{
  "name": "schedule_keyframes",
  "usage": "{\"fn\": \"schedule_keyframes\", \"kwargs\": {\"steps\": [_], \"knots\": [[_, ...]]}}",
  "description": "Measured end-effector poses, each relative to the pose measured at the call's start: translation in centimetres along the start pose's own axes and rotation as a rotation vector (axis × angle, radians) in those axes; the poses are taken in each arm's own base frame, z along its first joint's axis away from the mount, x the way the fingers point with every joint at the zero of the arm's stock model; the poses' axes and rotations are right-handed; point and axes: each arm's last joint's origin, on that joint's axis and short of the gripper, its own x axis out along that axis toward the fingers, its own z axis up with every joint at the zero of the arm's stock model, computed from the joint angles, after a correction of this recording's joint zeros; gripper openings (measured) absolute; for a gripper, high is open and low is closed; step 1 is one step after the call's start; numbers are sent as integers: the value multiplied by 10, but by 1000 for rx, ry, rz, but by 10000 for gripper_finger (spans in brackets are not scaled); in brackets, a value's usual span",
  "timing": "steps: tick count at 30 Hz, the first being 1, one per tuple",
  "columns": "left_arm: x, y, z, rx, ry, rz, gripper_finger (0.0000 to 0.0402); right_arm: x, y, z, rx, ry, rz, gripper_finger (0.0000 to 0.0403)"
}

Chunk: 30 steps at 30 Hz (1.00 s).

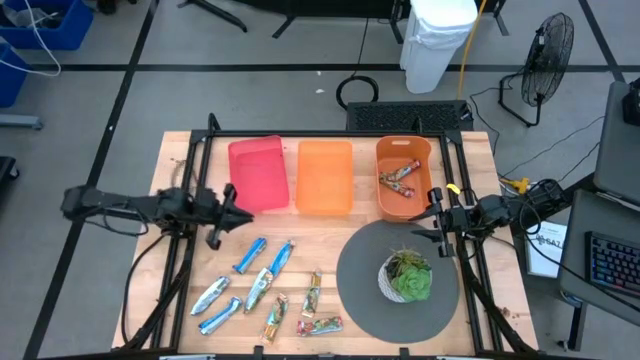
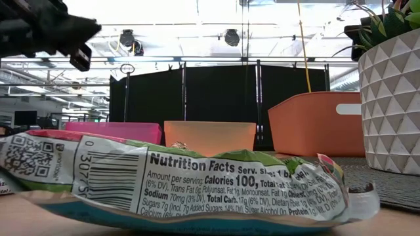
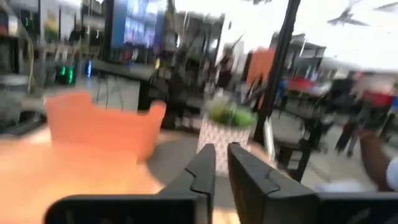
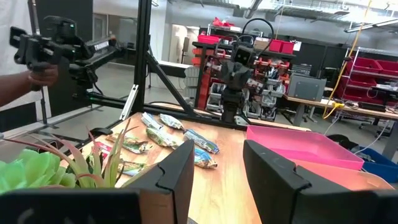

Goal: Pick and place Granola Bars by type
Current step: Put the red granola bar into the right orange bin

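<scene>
Several foil-wrapped granola bars (image 1: pixel 268 290) lie flat on the wood table near its front edge. The blue ones are toward the left and the green-gold ones toward the right. Two more bars (image 1: pixel 400 180) lie in the dark orange bin. One bar's wrapper (image 2: pixel 184 190) fills the foreground of the low view. My left gripper (image 1: pixel 225 210) hovers in front of the pink bin and above the bars; its fingers (image 3: pixel 222 155) are a narrow gap apart, with nothing between them. My right gripper (image 1: pixel 436 225) hangs by the dark orange bin's near right corner, open (image 4: pixel 219 168) and empty.
Three bins stand in a row at the far side: pink (image 1: pixel 258 175), orange (image 1: pixel 325 177) and dark orange (image 1: pixel 403 160). A potted plant (image 1: pixel 408 277) sits on a round grey mat (image 1: pixel 355 285) at the right front. A person's hand (image 4: pixel 37 71) shows beyond the table.
</scene>
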Motion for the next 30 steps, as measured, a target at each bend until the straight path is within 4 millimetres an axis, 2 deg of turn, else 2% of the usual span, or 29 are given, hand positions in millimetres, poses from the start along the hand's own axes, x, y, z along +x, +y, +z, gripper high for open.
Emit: {"fn": "schedule_keyframes", "kwargs": {"steps": [3,7,14,20,25,30], "knots": [[16,-5,-4,-3,117,-10,8,0,0,0,0,0,0,130],[53,-22,0,18,292,-52,5,0,0,0,0,0,0,130],[145,-82,1,101,692,-239,3,0,0,0,0,-1,0,130],[209,-129,-9,-3,981,-244,3,0,0,0,0,0,0,130],[241,-159,-22,15,1092,-84,3,0,0,0,0,-1,0,130],[261,-190,-35,-14,1160,-86,4,0,0,0,0,-1,0,130]]}}
